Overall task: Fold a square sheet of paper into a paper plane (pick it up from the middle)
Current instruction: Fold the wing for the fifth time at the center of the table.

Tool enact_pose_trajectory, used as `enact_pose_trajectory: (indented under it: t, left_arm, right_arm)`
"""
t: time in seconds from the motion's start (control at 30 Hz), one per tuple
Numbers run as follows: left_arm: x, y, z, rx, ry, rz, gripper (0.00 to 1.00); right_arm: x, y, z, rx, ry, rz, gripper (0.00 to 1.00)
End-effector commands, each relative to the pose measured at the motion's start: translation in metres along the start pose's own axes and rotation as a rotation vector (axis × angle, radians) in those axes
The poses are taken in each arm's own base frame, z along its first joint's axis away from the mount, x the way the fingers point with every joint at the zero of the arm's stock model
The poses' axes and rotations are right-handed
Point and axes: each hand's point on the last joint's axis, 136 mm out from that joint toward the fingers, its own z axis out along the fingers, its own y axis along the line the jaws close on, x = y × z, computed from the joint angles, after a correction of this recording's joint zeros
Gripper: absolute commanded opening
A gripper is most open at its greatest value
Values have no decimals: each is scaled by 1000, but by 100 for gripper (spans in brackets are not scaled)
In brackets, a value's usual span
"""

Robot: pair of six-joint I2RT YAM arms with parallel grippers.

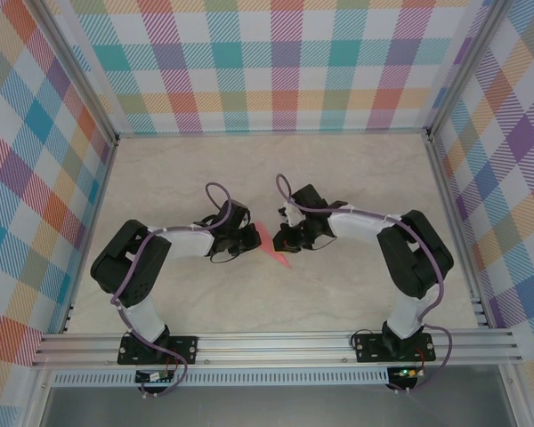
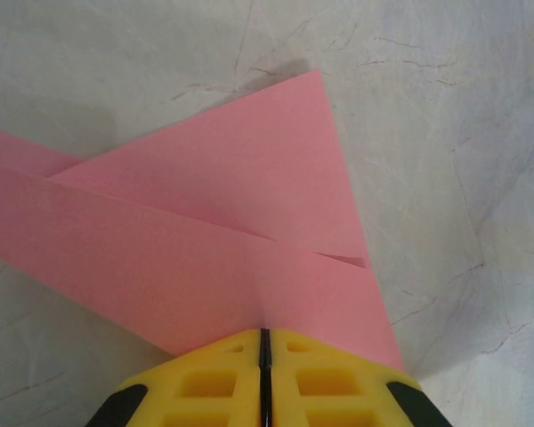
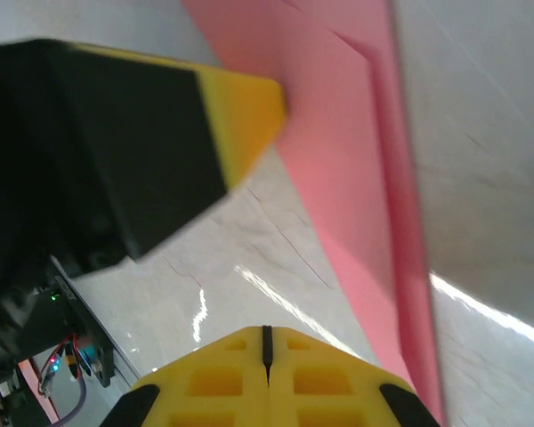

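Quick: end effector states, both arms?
Left end effector: closed, tips on the folded salmon-pink paper; grip unclear.
Right end effector: closed, paper beside it, not held.

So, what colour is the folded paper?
The paper is plain salmon pink, best seen in the left wrist view.

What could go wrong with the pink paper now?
The left gripper, shut, sits right at the edge of the folded pink paper: a push might slide or crumple it instead of creasing it. The right gripper, also shut, is very close to the left one, so they might bump.
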Motion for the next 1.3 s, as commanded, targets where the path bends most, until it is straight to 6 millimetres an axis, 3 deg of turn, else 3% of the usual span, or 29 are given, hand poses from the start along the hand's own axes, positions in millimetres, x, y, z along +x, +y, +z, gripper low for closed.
enact_pose_trajectory:
  t: [0.0,0.17,0.47,0.73,1.27]
  left_arm:
    - [15,34,10,-118,60,-14,9]
    - [16,38,10,-144,68,-18,9]
    - [16,54,5,-252,74,-24,9]
    - [15,63,4,-317,85,-14,9]
    - [13,61,6,-323,95,-4,8]
  right_arm:
    - [10,-7,17,9,87,-2,4]
    - [8,-12,25,30,116,-1,4]
    - [27,-44,28,125,176,9,2]
    - [46,-55,21,77,175,5,2]
    - [84,-78,3,45,150,53,2]
